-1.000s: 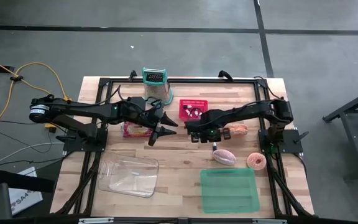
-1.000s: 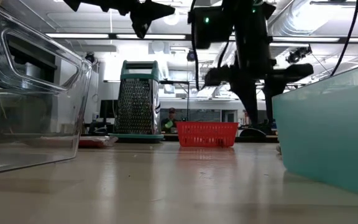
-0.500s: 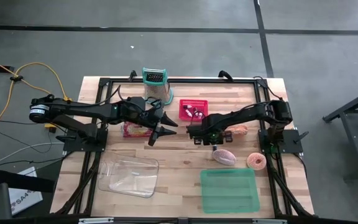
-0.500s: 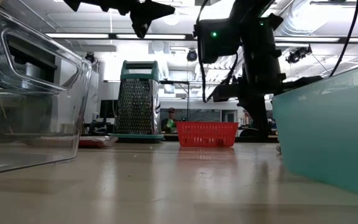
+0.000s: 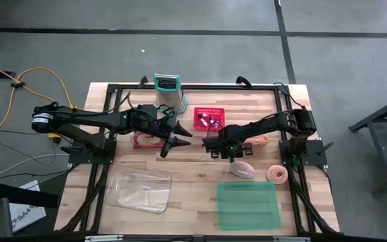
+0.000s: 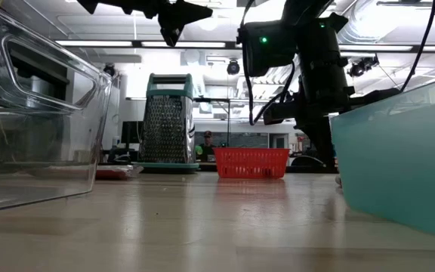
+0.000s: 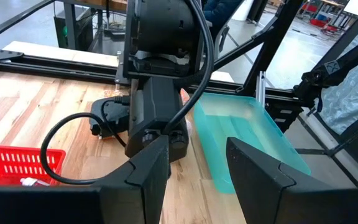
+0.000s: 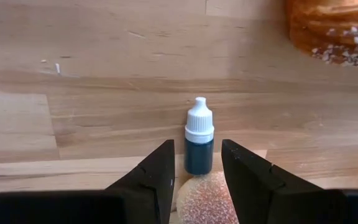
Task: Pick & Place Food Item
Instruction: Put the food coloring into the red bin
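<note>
The clear tub [image 5: 140,190] lies far to the left of the red basket [image 5: 209,119] and nearer the front edge of the counter [image 5: 200,171]. A pink packet [image 5: 146,140] lies left of the basket, partly under the left arm.

The left claw [image 5: 175,141] hangs in the air just left of the basket. Its fingers are spread and grasp nothing, so I judge that this arm only waits. The grater [image 5: 168,91] stands behind and left of the basket.

The right claw [image 5: 226,150] is low, just in front of the basket, and its fingers are released. In the right wrist view they stand on both sides of a small dropper bottle [image 8: 199,142] without touching it. A pink speckled food item [image 8: 204,190] lies against the foot of the bottle. I think the bottle is the thing to pick up. The claw seems lined up for it.

A sesame bun [image 5: 257,141] lies right of the basket, a donut [image 5: 277,174] right and further front. The green tray [image 5: 247,205] lies in front of the basket and is probably the goal.

The high view partly hides the bottle; only the wrist view shows it clearly.
</note>
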You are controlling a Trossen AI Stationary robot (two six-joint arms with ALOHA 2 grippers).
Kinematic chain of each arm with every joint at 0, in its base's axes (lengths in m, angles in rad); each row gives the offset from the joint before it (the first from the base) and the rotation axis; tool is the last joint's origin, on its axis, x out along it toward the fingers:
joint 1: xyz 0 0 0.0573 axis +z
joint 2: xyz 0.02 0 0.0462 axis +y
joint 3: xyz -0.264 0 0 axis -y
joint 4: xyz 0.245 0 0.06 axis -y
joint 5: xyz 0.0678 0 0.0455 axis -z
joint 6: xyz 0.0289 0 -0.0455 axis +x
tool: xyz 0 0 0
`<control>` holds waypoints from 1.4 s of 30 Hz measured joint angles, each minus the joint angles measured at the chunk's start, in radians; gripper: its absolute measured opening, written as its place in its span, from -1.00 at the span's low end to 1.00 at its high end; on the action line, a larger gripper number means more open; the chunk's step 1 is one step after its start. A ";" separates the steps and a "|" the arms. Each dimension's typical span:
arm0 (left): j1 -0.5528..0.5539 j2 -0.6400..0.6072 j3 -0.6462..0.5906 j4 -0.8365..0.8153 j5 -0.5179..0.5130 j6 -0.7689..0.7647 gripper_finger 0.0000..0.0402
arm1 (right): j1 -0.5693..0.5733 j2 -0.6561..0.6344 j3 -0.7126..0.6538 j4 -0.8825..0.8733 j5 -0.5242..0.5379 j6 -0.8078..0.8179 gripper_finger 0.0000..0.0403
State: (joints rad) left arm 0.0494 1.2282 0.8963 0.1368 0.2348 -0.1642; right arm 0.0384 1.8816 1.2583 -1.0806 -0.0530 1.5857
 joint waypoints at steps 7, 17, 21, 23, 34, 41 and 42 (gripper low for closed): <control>0.000 0.000 0.000 0.000 0.000 0.000 -0.21 | 0.008 0.000 0.000 -0.007 0.016 0.010 -0.40; 0.000 0.000 0.000 0.000 0.000 0.000 -0.21 | 0.014 0.007 0.000 0.000 0.027 0.012 -0.40; 0.000 0.000 0.000 0.000 0.000 0.000 -0.21 | 0.019 0.009 0.000 -0.003 0.029 0.018 -0.40; 0.000 0.000 0.000 0.000 0.000 0.000 -0.21 | 0.023 0.009 0.000 -0.004 0.035 0.028 -0.40; 0.000 0.000 0.000 0.000 0.000 0.000 -0.21 | 0.027 0.009 -0.083 0.123 0.022 0.034 -0.40; 0.000 0.000 0.000 0.000 0.000 0.000 -0.21 | 0.027 0.009 -0.083 0.124 0.028 0.033 -0.40; 0.000 0.000 0.000 0.000 0.000 0.000 -0.21 | 0.027 0.009 -0.083 0.124 0.028 0.033 -0.40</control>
State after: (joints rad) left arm 0.0494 1.2285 0.8963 0.1369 0.2348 -0.1642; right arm 0.0658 1.8908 1.1751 -0.9562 -0.0246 1.6192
